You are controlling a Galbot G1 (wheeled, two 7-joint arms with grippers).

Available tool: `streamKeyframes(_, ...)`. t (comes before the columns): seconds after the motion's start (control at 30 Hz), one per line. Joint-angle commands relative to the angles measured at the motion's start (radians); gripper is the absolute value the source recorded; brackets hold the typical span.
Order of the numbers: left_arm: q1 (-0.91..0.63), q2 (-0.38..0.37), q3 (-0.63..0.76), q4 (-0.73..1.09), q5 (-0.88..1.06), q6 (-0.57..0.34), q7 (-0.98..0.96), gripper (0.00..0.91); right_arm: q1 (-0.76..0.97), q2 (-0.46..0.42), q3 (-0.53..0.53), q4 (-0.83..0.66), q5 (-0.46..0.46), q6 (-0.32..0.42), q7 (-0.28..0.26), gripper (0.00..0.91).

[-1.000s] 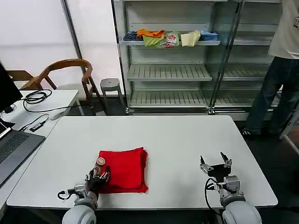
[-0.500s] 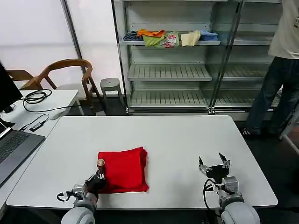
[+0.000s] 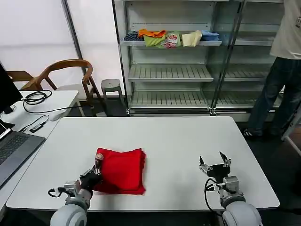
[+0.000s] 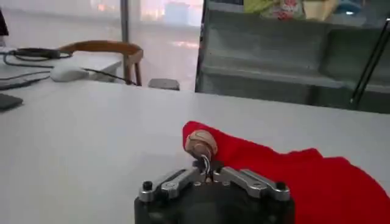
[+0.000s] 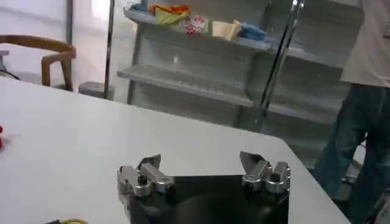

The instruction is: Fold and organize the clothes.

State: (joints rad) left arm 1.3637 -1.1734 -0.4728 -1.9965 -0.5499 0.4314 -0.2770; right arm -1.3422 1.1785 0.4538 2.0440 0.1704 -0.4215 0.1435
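Note:
The clothes are one bright red T-shirt (image 3: 123,170), folded into a rough square on the white table (image 3: 169,136), left of centre and near the front edge. My left gripper (image 3: 98,165) is at the shirt's far left corner, shut on the cloth. In the left wrist view the left gripper (image 4: 202,153) is shut, with the red shirt (image 4: 292,176) bunched around and beyond the fingertips. My right gripper (image 3: 214,162) stands open over bare table at the front right, well apart from the shirt. Nothing sits between the fingers of the right gripper (image 5: 201,167).
A metal shelf unit (image 3: 169,73) stands behind the table with small multicoloured folded garments (image 3: 169,37) on its top shelf. A side desk with a laptop (image 3: 14,150) and cables is at the left. A wooden chair (image 3: 66,70), a stool (image 3: 111,85) and a person (image 3: 282,70) are behind.
My left gripper has moved up with the shirt's corner in it, and the whole folded shirt has slid a little to the left. The right gripper has barely moved.

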Motion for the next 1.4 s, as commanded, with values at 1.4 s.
streamKeyframes(1.4, -0.171, -0.219, 0.585, 0.073, 0.683, 0.018, -0.08, 0.02, -0.171, -0.016, 0.144, 0.086, -0.011, 0.007, 0.0, 0.907)
